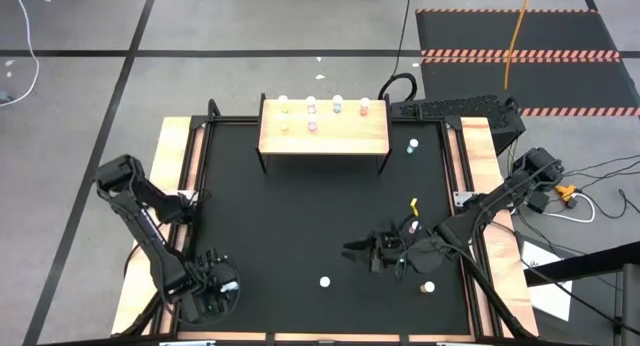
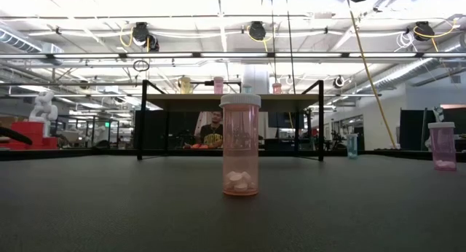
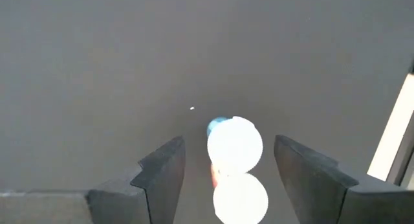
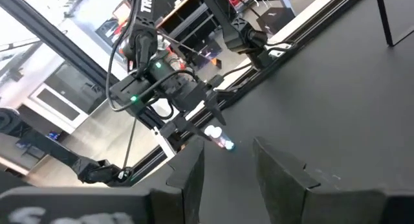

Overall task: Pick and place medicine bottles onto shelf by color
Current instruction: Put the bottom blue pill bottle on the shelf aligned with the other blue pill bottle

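Now we take the shelf (image 1: pixel 324 136) at the far edge of the black desk (image 1: pixel 300 226) as our landmark and go from left to right. Our left pincer (image 1: pixel 212 289) sits low at the near left corner of the desk, well apart from the shelf. Its wrist view shows the two dark fingers (image 3: pixel 162 169) spread with a clear gap, and between them two round white bottle caps, so we read the pincer as open and holding nothing.

On the shelf stand several medicine bottles (image 1: pixel 311 106), a row along its far edge and a couple nearer its middle; their tints are too small to sort from above. In the low view a person (image 2: pixel 212 132) sits in the room beyond the shelf.

In front of the shelf, near the desk's front edge, a pink bottle (image 2: pixel 239 144) stands upright with white tablets at its bottom.

Just right of the shelf a blue-green bottle (image 1: pixel 412 145) stands on the desk.

Our right pincer (image 1: pixel 358 252) hovers over the near right part of the desk, pointing left. Its fingers (image 4: pixel 194 179) stand slightly apart, with nothing between them.

Beside that arm, near the front right corner, another white-capped bottle (image 1: pixel 428 286) stands alone.
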`<action>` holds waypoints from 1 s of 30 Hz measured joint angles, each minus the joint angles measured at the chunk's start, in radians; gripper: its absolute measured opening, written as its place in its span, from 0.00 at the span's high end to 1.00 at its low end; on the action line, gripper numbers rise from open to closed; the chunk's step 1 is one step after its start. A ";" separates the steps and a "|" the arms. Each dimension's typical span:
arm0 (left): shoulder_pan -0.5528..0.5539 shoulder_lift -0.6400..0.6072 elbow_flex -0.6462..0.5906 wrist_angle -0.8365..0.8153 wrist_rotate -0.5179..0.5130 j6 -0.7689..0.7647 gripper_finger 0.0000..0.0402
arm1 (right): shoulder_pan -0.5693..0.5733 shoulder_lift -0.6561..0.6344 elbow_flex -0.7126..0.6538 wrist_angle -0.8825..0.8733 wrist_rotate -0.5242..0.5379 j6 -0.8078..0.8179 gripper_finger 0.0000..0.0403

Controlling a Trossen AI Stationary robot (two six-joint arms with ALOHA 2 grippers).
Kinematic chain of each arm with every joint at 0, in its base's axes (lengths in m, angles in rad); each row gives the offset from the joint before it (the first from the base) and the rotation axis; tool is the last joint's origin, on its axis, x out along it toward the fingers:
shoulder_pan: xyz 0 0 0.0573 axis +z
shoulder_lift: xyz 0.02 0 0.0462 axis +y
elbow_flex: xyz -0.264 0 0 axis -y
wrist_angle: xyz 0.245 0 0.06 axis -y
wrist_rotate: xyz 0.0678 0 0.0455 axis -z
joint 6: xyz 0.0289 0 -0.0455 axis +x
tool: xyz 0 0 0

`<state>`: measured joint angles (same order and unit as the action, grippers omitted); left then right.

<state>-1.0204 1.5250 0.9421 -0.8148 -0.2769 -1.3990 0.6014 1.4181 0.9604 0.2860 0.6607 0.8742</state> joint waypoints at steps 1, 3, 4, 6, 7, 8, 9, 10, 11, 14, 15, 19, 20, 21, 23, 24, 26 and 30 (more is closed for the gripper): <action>-0.001 0.001 0.000 0.000 0.000 -0.002 0.41 | -0.001 0.000 0.000 0.000 0.000 0.000 0.69; -0.002 0.001 0.000 0.000 0.000 -0.005 0.41 | -0.007 0.000 0.000 0.000 0.000 -0.004 0.69; 0.001 0.001 0.000 0.000 0.000 -0.012 0.42 | -0.008 0.000 0.000 0.000 0.000 -0.009 0.69; 0.009 0.001 0.000 0.000 -0.002 -0.021 0.43 | -0.012 0.000 0.000 0.000 0.000 -0.020 0.69; 0.013 0.001 0.000 0.000 -0.002 -0.020 0.45 | -0.013 0.000 0.000 0.000 0.000 -0.022 0.69; 0.016 0.001 0.000 0.000 -0.002 -0.020 0.46 | -0.016 0.000 0.000 0.001 0.000 -0.023 0.69; 0.018 0.001 0.000 0.000 -0.001 -0.019 0.48 | -0.018 0.000 0.000 0.000 -0.001 -0.024 0.69; 0.019 0.001 0.000 0.000 -0.001 -0.020 0.50 | -0.020 0.000 0.000 0.000 -0.001 -0.025 0.69; 0.022 0.001 -0.002 0.004 -0.001 -0.025 0.52 | -0.022 0.000 0.000 0.000 -0.002 -0.027 0.69; 0.029 0.001 -0.015 0.023 0.009 -0.037 0.57 | -0.028 0.000 0.000 0.000 -0.003 -0.045 0.69; 0.029 0.001 -0.021 0.031 0.017 -0.040 0.59 | -0.030 0.000 0.000 0.000 -0.004 -0.048 0.69; 0.029 0.001 -0.043 0.064 0.037 -0.045 0.62 | -0.032 0.000 0.000 0.000 -0.005 -0.048 0.69; 0.029 0.001 -0.045 0.063 0.038 -0.050 0.62 | -0.032 0.000 -0.001 0.000 -0.005 -0.048 0.69; 0.029 0.001 -0.045 0.062 0.038 -0.052 0.62 | -0.032 0.000 -0.001 0.000 -0.005 -0.048 0.69; 0.032 0.001 -0.045 0.063 0.038 -0.052 0.62 | -0.032 0.000 -0.001 0.001 -0.006 -0.049 0.69; 0.035 0.000 -0.045 0.063 0.038 -0.052 0.62 | -0.032 0.000 -0.001 0.000 -0.006 -0.049 0.69; 0.041 0.001 -0.045 0.063 0.038 -0.052 0.62 | -0.032 0.000 -0.001 0.000 -0.006 -0.049 0.69; 0.057 0.001 -0.045 0.063 0.036 -0.070 0.62 | -0.032 0.000 -0.001 0.000 -0.006 -0.056 0.69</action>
<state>-0.9635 1.5256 0.8974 -0.7521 -0.2405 -1.4693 0.5694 1.4181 0.9592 0.2863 0.6544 0.8186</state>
